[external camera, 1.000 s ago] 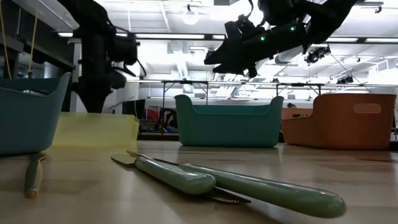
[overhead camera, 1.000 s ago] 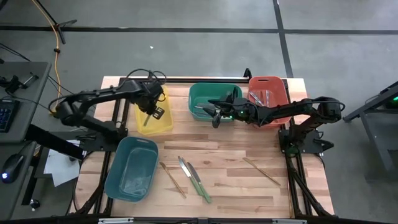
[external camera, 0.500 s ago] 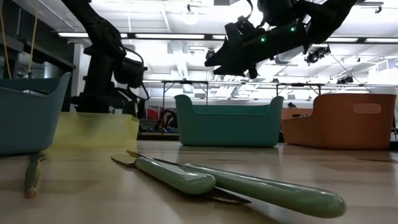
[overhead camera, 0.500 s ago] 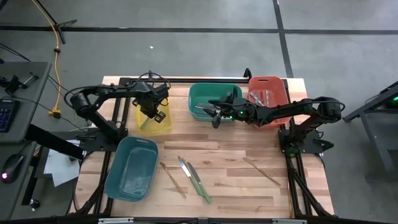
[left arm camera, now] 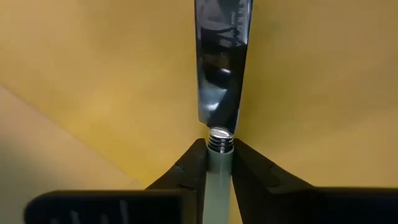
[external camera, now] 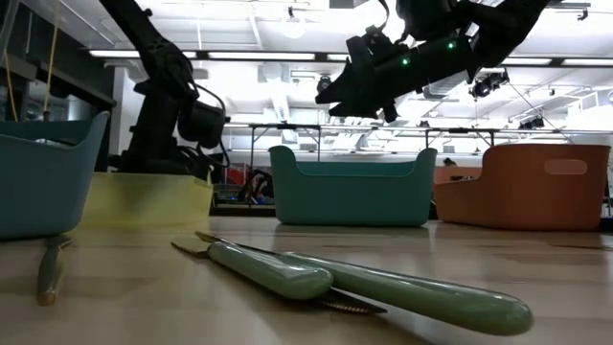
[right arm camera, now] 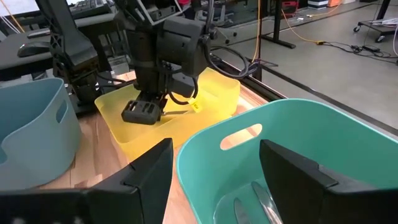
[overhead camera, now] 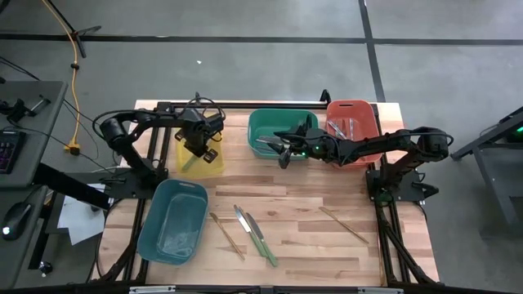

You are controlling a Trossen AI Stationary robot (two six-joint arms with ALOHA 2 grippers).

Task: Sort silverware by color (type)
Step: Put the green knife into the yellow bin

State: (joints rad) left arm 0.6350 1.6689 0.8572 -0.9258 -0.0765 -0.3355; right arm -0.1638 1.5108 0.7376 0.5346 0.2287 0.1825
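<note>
My left gripper reaches down into the yellow bin and is shut on a green-handled knife, whose steel blade points out sideways from the fingertips, about level. My right gripper hovers open over the near left rim of the green bin, with nothing between its fingers. Two more green-handled knives and two wooden utensils lie flat on the table's near half. My left gripper pinches the knife's green handle between its two fingers, just behind the metal collar where the blade starts. The fingers come from above and stand across the knife, blade out to one side. Whether the blade tip rests on the bin floor does not show.
A red bin with several utensils stands at the far right, beside the green bin, which holds silver pieces. A teal bin sits at the near left. The table's near middle has bare wood between the loose utensils.
My left gripper has sunk into the yellow bin with the knife and has tipped toward pointing straight down. The knife has gone down with it, its blade closer to the bin's floor.
</note>
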